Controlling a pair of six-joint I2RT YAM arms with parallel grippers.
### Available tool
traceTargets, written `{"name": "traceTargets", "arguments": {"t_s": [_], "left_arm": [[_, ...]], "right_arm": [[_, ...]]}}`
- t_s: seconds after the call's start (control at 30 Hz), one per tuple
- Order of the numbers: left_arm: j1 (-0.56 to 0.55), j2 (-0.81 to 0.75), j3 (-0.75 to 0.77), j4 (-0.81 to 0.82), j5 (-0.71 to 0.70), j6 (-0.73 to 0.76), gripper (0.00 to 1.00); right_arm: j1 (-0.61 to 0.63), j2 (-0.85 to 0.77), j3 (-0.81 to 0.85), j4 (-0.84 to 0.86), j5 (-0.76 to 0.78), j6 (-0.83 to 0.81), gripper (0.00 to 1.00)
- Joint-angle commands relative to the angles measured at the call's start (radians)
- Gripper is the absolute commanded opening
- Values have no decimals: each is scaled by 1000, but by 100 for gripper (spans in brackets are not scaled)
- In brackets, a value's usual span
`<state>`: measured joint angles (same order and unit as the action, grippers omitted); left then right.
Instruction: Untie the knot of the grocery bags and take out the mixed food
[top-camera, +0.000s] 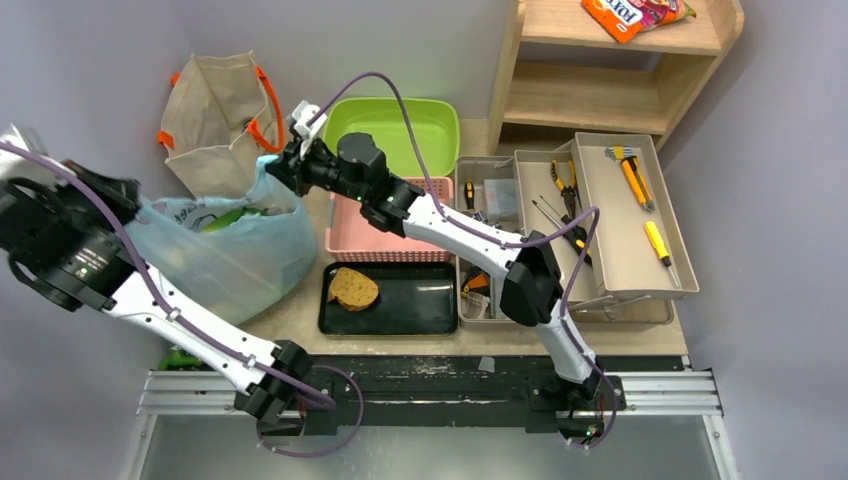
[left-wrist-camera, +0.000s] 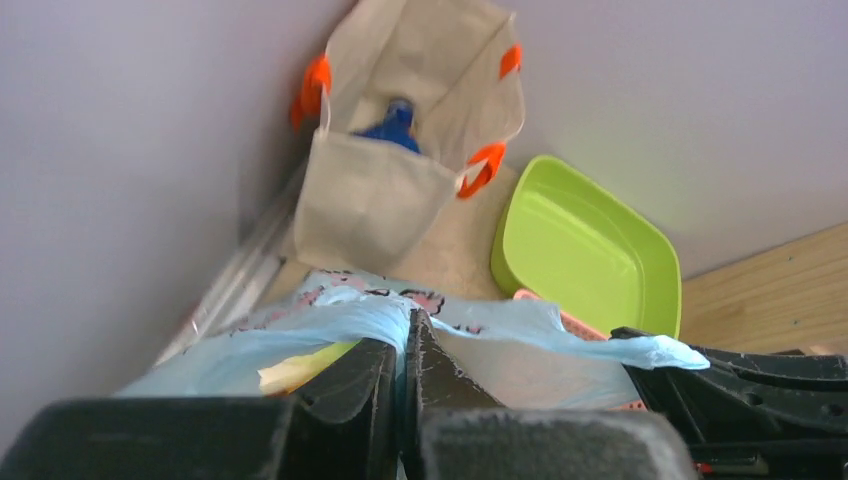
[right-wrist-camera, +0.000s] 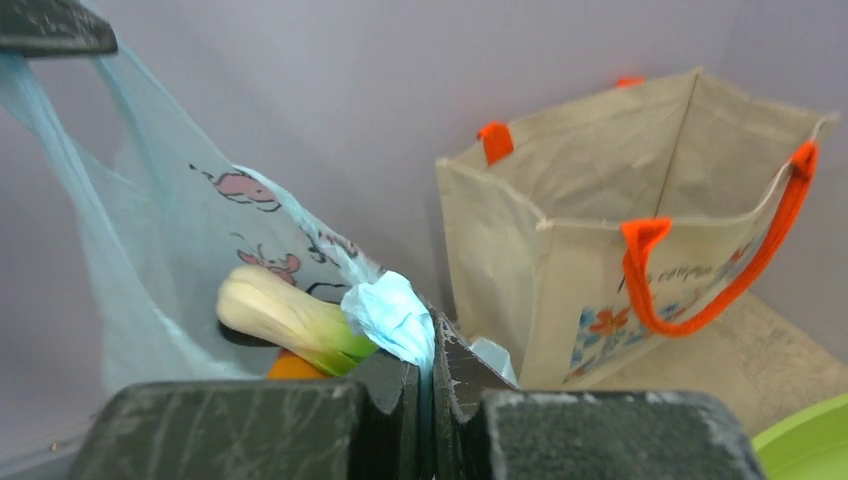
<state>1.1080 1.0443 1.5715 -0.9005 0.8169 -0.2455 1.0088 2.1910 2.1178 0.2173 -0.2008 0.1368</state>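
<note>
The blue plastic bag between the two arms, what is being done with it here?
The robot is pulling open the light-blue plastic bag. The left gripper is shut on one side of its rim and the right gripper is shut on a bunched handle, so the mouth is stretched between them. A white-stalked green vegetable lies inside the bag.

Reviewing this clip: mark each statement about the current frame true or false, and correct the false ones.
1. The left gripper and right gripper are both shut on the plastic bag. True.
2. The bread slice lies inside the plastic bag. False: it lies on the black tray.
3. The canvas tote stands upright behind the plastic bag. True.
4. The plastic bag holds nothing. False: a leafy green vegetable shows inside it.
</note>
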Motion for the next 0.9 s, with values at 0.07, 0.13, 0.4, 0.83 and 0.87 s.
{"name": "traceTargets", "arguments": {"t_s": [0.07,0.13,0.4,0.83,0.87], "left_arm": [[6,214,582,0,100,-26,0],[6,292,702,-83,133,28,0],[10,209,482,-425,99,545,0],[63,224,505,-443,143,576,0],[64,203,504,-454,149,606,0]], "right_arm": [[-6,40,263,41,90,-59,0],[-14,60,293,44,109,-61,0],[-22,115,296,87,94,-36,0],[-19,208,409,126,79,25,0],[-21,199,396,135,80,29,0]]}}
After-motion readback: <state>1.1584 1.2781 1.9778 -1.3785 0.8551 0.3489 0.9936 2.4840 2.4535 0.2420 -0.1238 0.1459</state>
